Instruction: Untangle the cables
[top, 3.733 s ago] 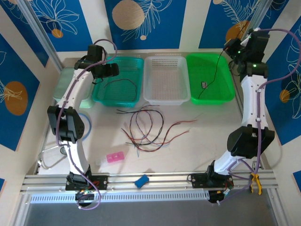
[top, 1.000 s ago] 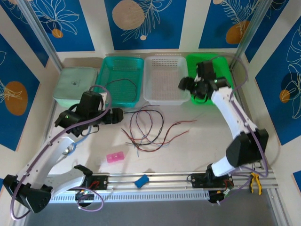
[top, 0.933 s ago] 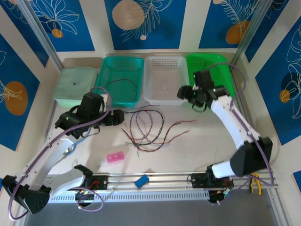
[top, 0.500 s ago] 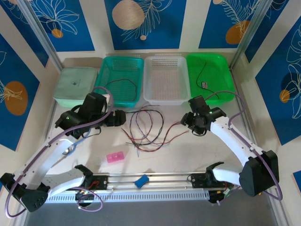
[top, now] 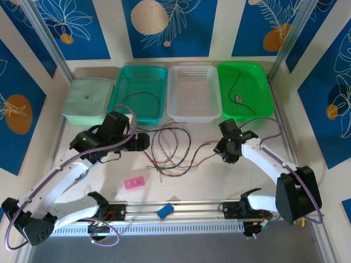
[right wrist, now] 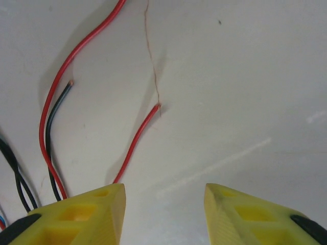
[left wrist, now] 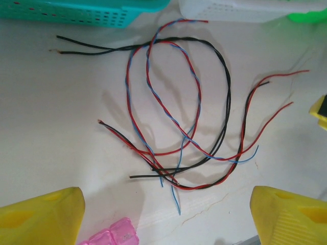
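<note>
We note the cables [top: 173,149], a loose tangle of red, black and blue, lying just in front of the white basket [top: 193,116]. The left gripper [top: 143,141] hangs in front of that basket's left corner, spread wide and holding nothing. The right gripper [top: 224,152] sits in front of its right corner, at the red wire ends. Its fingers [right wrist: 87,214] are partly apart, and we see nothing pinched between them.

A teal basket [top: 140,67], white basket [top: 192,93] and green basket [top: 255,87] line the far edge; a pink block [top: 134,183] lies nearer.
</note>
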Tool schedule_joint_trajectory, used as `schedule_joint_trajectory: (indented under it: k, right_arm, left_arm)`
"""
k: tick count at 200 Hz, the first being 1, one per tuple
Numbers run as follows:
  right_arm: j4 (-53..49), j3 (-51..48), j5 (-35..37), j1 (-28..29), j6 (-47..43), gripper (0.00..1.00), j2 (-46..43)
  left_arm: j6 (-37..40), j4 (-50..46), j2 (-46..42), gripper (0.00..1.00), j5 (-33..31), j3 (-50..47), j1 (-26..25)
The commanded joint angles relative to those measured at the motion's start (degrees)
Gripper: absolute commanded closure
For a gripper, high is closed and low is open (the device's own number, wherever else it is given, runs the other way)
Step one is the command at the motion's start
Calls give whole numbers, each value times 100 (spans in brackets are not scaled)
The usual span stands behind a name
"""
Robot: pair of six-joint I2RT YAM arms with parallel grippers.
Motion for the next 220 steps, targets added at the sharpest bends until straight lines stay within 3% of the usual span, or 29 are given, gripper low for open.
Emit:
schedule_joint_trajectory:
  k: [1, 73, 178, 220]
  right_arm:
    - [310, -21, 13, -58, 172, 58, 213]
    - [883, 68, -190, -226, 246, 71, 1212]
    - [975, 381, -669, -211, 150, 73, 1332]
    - [824, 585, -519, -203, 157, 72, 1364]
  left_arm:
    - [-135, 248, 103, 16, 33, -70, -163]
    - [-160, 272, 514, 18, -25, 225, -370]
    - [-159, 328, 988, 17, -53, 499, -552]
    - [-94, 333, 1075, 17, -26, 507, -572]
